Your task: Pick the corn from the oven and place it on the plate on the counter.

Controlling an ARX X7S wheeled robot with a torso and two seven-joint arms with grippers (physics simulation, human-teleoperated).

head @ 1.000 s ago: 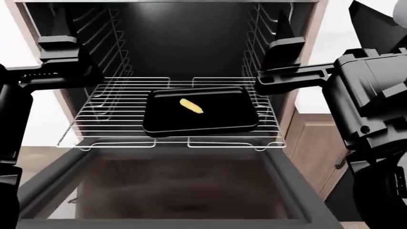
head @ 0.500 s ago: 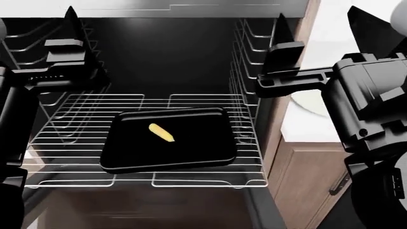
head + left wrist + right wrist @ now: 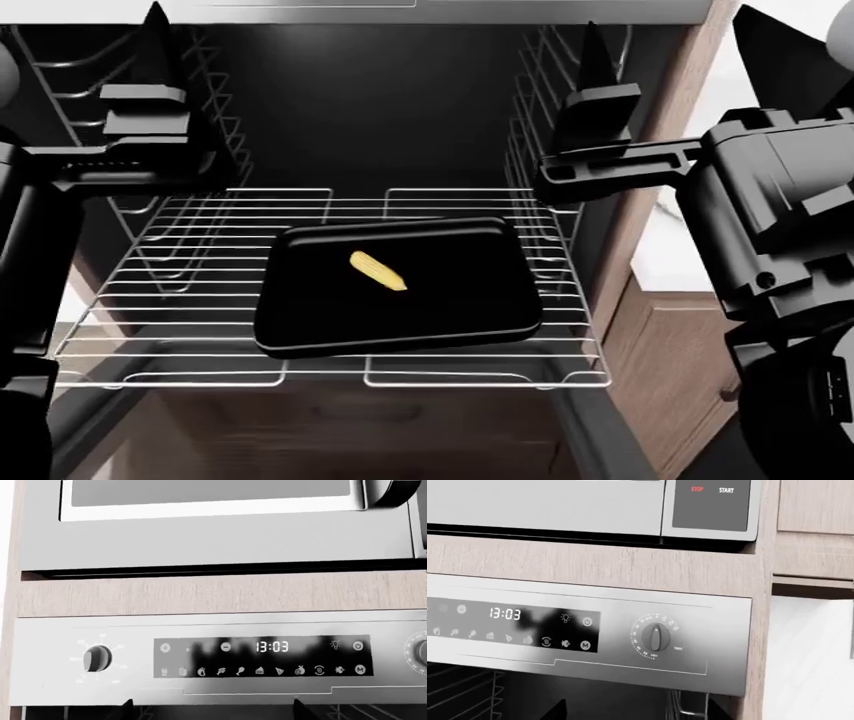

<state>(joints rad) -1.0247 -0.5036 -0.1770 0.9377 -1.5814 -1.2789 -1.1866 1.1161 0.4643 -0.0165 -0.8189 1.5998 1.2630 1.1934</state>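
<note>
The corn (image 3: 378,271) lies on a black tray (image 3: 400,290) on the oven's (image 3: 360,90) rack, below and between both tools. The left tool (image 3: 154,95) and right tool (image 3: 594,90) hover raised, empty; their spread I cannot tell. Reaching hasn't begun: next, one tool must descend onto the corn.

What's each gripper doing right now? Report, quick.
Left gripper: open, fingers apart, holding nothing.
Right gripper: open state cannot be told; holding nothing; the corn lies on the tray.
</note>
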